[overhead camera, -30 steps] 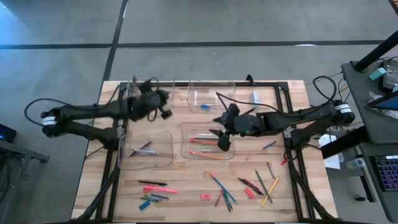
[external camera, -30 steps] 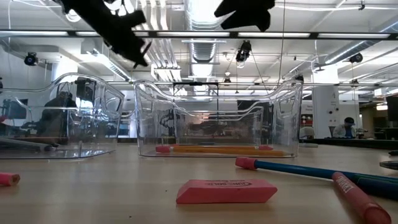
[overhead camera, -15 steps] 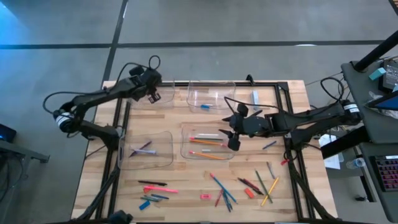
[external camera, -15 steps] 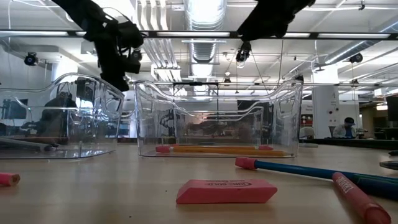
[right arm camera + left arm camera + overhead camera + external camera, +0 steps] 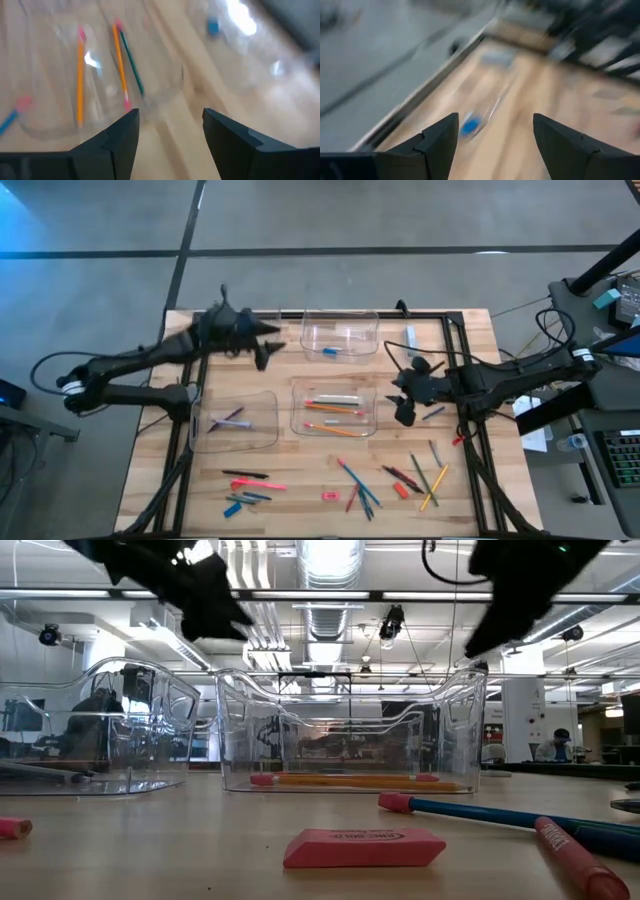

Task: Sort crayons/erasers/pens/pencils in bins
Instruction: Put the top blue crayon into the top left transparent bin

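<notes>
Crayons, pens and pencils lie scattered along the near edge of the table [image 5: 150, 480], loose on the wood. Down at tabletop level, a pink eraser [image 5: 364, 847] sits flat right up front, a red crayon [image 5: 580, 865] beside it, and a blue pencil with a pink tip [image 5: 480, 811] just behind. From overhead, the near-left cluster shows a black pen [image 5: 245, 475], a pink pencil [image 5: 258, 485] and a teal crayon [image 5: 233, 509]. The near-right cluster has a yellow pencil [image 5: 435, 487] and a red eraser [image 5: 401, 490].

Moving back to the middle row, there's a clear bin [image 5: 297, 425] at centre holding orange and pink pencils. Left of it, another clear bin [image 5: 270, 440] holds a dark purple pen [image 5: 233, 419].

Now the right gripper [image 5: 405, 404]: it hangs above the table just beside the centre bin's right side, well clear of the wood. Its wrist camera shows both fingers [image 5: 115, 145] spread apart with nothing between them, the pencil bin below.

Farther back, the far bin [image 5: 305, 348] holds a blue eraser [image 5: 330, 352]. And the left gripper [image 5: 262, 346] is up over the far-left part of the table, just left of that far bin. Its fingers [image 5: 440, 142] are spread wide and empty in the wrist view, with a blurred blue speck in the far bin.
</notes>
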`<state>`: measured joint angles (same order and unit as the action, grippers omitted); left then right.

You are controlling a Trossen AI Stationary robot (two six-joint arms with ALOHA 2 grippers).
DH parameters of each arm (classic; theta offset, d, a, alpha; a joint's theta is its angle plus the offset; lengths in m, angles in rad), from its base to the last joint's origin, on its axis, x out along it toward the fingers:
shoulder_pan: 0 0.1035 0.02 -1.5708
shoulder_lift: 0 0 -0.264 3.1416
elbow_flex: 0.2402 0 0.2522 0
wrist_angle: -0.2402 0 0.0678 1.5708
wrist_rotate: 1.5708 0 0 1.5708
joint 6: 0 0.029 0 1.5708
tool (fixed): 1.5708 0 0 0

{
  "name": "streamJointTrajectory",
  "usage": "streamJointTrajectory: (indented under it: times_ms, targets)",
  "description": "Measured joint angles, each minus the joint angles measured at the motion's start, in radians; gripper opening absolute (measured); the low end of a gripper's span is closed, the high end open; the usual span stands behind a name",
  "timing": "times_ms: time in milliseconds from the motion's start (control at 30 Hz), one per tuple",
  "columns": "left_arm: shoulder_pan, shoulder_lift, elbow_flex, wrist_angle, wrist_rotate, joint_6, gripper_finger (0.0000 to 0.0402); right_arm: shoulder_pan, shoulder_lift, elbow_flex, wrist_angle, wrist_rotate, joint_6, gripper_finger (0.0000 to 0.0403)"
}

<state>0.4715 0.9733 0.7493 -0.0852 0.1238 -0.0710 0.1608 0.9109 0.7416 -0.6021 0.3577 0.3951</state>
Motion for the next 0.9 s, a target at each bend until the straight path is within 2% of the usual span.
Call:
streamJointTrajectory:
  times_ms: [133,233,333,400,567,667,900]
  targets:
    - [-0.175,-0.068,-0.205,0.423,-0.002,-0.016,0.0239,0.011,-0.026,-0.042,-0.148,-0.025,0.155,0.0206]
    - [-0.282,-0.068,-0.339,0.753,-0.003,-0.026,0.0240,0.011,-0.021,-0.053,-0.236,-0.075,0.261,0.0205]
    - [-0.342,-0.042,-0.438,1.011,-0.009,-0.021,0.0240,0.011,0.002,-0.068,-0.272,-0.111,0.313,0.0205]
    - [-0.356,-0.024,-0.480,1.113,-0.013,-0.029,0.0240,0.011,0.026,-0.082,-0.283,-0.149,0.358,0.0205]
    - [-0.360,-0.005,-0.512,1.137,-0.018,-0.055,0.0240,0.007,0.105,-0.109,-0.294,-0.245,0.533,0.0205]
    - [-0.360,0.001,-0.511,1.142,-0.018,-0.054,0.0240,0.006,0.149,-0.113,-0.329,-0.281,0.567,0.0205]
    - [-0.360,0.012,-0.506,1.143,-0.018,-0.046,0.0240,0.001,0.223,-0.113,-0.360,-0.356,0.443,0.0205]
